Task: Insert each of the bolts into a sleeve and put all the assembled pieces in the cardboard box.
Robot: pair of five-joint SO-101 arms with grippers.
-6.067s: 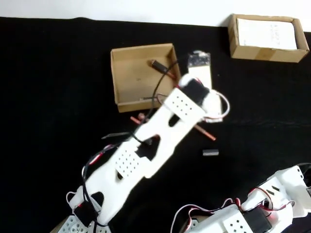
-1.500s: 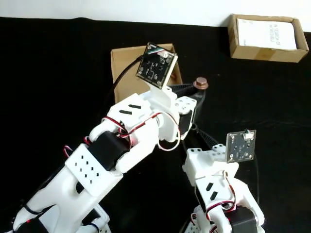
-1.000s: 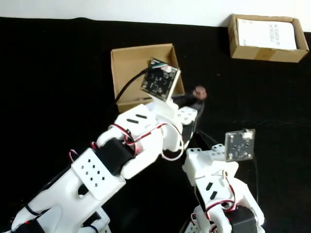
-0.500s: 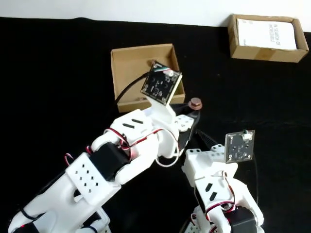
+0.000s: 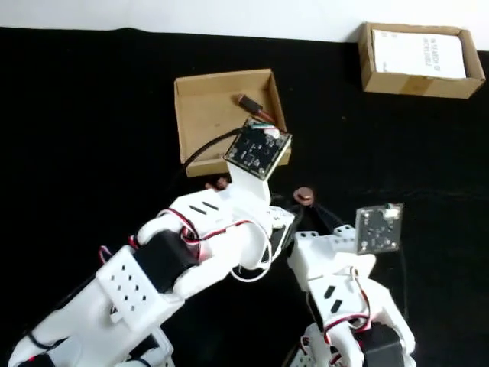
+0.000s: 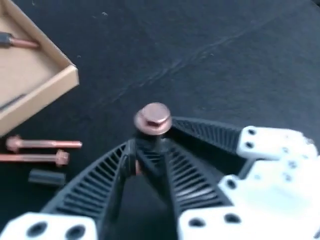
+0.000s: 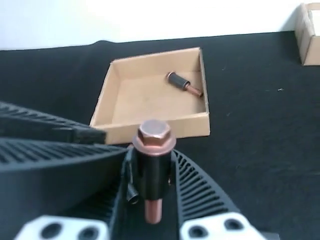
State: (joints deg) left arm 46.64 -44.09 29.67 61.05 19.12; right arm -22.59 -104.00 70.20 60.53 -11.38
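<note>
Black cloth covers the bench (image 5: 92,115). Near the middle sits an open box (image 5: 205,131). One done piece (image 5: 250,104), a bolt already in its sleeve, lies inside by the far wall.

Both arms meet just in front of the box, a little toward the right arm's side. Between them a bolt (image 6: 152,119) stands up with its copper head on top. It goes down through a black sleeve (image 7: 152,176), and its thin end pokes out underneath.

The right pincer (image 7: 151,159) is narrow, with a finger pressed on each side of the sleeve. The left pincer (image 6: 147,147) is narrow too but is opening beside the same piece. It does not grip the bolt, and its fingertips are hard to see there. The piece is up off the bench.

Two loose bolts (image 6: 42,144) lie side by side on the bench, just outside the box. A spare sleeve (image 6: 46,177) lies right beside them.

A far box (image 5: 416,84) sits at the back corner on the right arm's side, with white paper (image 5: 420,52) in it.
</note>
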